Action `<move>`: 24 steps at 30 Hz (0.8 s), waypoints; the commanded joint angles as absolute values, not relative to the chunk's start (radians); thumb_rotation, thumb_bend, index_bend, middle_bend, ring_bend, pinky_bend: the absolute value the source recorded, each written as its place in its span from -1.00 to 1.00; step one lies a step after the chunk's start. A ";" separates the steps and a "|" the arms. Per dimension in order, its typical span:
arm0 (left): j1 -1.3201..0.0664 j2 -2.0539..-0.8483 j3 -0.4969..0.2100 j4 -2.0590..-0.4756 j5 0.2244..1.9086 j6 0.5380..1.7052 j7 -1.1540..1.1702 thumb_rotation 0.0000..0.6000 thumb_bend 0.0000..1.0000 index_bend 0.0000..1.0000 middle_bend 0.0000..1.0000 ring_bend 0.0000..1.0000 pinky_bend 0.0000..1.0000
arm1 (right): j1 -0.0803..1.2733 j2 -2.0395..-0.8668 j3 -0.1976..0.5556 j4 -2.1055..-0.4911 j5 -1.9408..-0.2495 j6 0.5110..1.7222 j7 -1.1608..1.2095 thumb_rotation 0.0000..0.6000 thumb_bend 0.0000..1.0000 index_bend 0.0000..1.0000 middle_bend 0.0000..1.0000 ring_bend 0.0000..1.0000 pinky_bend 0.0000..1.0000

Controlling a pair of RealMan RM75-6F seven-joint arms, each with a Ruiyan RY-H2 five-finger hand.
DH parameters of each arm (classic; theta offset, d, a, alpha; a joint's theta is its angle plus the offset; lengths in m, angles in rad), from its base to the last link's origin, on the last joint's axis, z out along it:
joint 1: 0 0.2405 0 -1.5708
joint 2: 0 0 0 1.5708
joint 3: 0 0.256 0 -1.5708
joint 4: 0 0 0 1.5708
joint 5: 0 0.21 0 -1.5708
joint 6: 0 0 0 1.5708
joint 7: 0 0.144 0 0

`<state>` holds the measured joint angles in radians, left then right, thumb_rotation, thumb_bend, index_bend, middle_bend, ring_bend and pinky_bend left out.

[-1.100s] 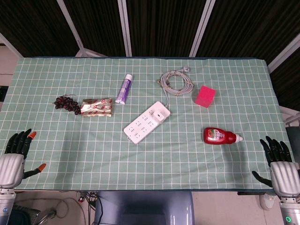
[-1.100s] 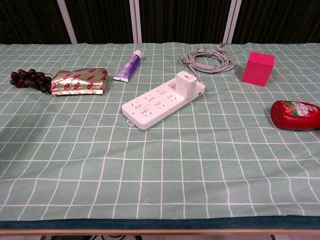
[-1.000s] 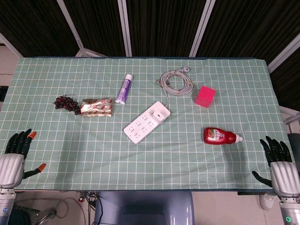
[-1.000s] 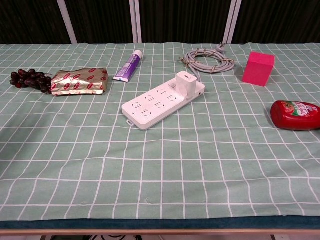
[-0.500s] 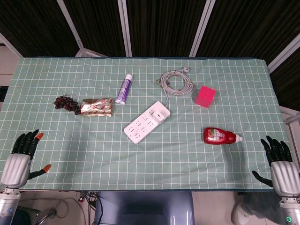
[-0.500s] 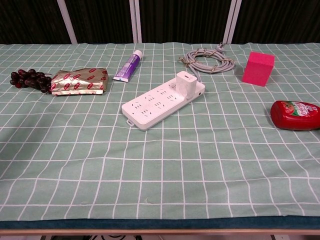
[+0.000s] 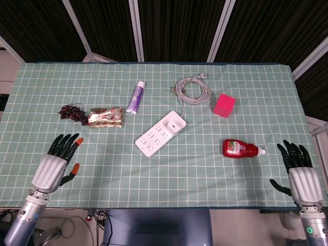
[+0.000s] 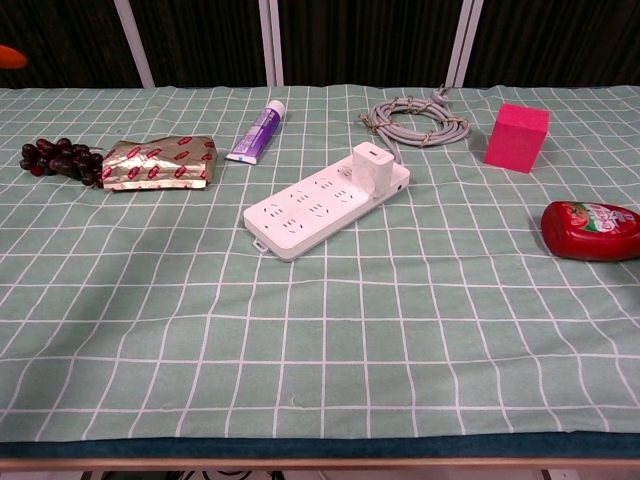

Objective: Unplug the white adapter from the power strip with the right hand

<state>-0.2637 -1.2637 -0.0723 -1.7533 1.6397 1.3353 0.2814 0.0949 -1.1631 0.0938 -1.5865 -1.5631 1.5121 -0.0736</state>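
Observation:
The white power strip (image 7: 159, 134) (image 8: 318, 203) lies slantwise at the table's middle. A white adapter (image 7: 176, 124) (image 8: 371, 166) is plugged in upright at its far right end. My right hand (image 7: 299, 170) hovers open over the table's near right corner, far from the strip, fingers spread. My left hand (image 7: 55, 165) hangs open over the near left part of the table, fingers spread. In the chest view only an orange fingertip (image 8: 8, 56) shows at the upper left edge.
A red bottle (image 7: 242, 149) lies on its side between the strip and my right hand. A pink cube (image 7: 224, 105), a coiled grey cable (image 7: 192, 89), a purple tube (image 7: 136, 97), a foil packet (image 7: 105, 117) and dark grapes (image 7: 73, 113) lie further back.
My left hand has moved in over the table from the near left corner. My right hand has shifted slightly up and inward. The strip and adapter have not moved.

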 commanded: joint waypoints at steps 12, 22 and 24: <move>-0.548 -1.500 -0.219 -1.804 1.281 0.982 0.664 1.00 0.02 -0.98 -1.00 -1.00 -0.96 | 0.273 -1.137 0.210 -1.755 -1.420 1.294 -0.304 1.00 -0.61 -1.00 -1.00 -1.00 -1.00; -0.660 -1.611 -0.248 -1.736 1.086 0.948 0.805 1.00 0.05 -0.96 -1.00 -1.00 -0.95 | 0.398 -1.133 0.284 -1.822 -1.335 1.190 -0.435 1.00 -0.61 -1.00 -1.00 -1.00 -1.00; -0.673 -1.621 -0.248 -1.724 1.059 0.938 0.811 1.00 0.05 -0.95 -1.00 -1.00 -0.95 | 0.425 -1.136 0.297 -1.828 -1.324 1.166 -0.455 1.00 -0.61 -1.00 -1.00 -1.00 -1.00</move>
